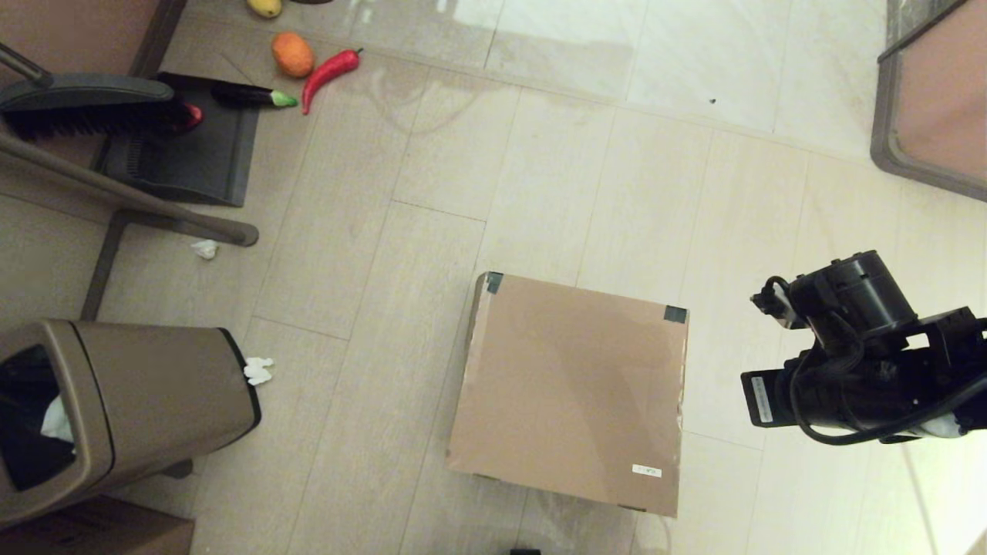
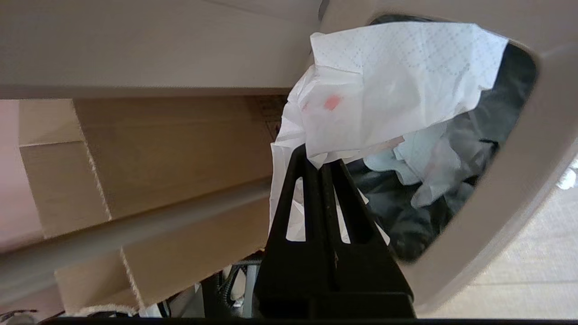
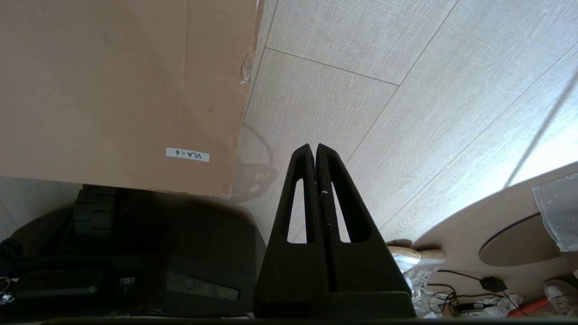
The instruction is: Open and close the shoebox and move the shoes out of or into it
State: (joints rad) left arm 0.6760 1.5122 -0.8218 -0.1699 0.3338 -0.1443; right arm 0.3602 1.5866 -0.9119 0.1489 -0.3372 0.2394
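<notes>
The shoebox (image 1: 570,393) is a brown cardboard box on the floor tiles in the middle of the head view. Its flap lid is shut flat, with dark tape on the two far corners and a small white sticker (image 1: 646,471) near the front. The right wrist view shows the box (image 3: 113,90) from above. The shoes are hidden. My right arm (image 1: 856,362) hovers to the right of the box, and my right gripper (image 3: 314,146) is shut and empty above bare floor. My left gripper (image 2: 316,159) is shut at the bin's mouth, its tips under a hanging white tissue (image 2: 388,81).
A tan waste bin (image 1: 154,385) stands at the left, with crumpled tissues (image 1: 258,370) beside it. Beyond the bin are a dustpan (image 1: 185,146), a brush (image 1: 85,100), a metal frame leg (image 1: 131,200) and toy vegetables (image 1: 331,69). Furniture (image 1: 933,100) sits at the far right. A person's sneaker (image 3: 415,266) is near my base.
</notes>
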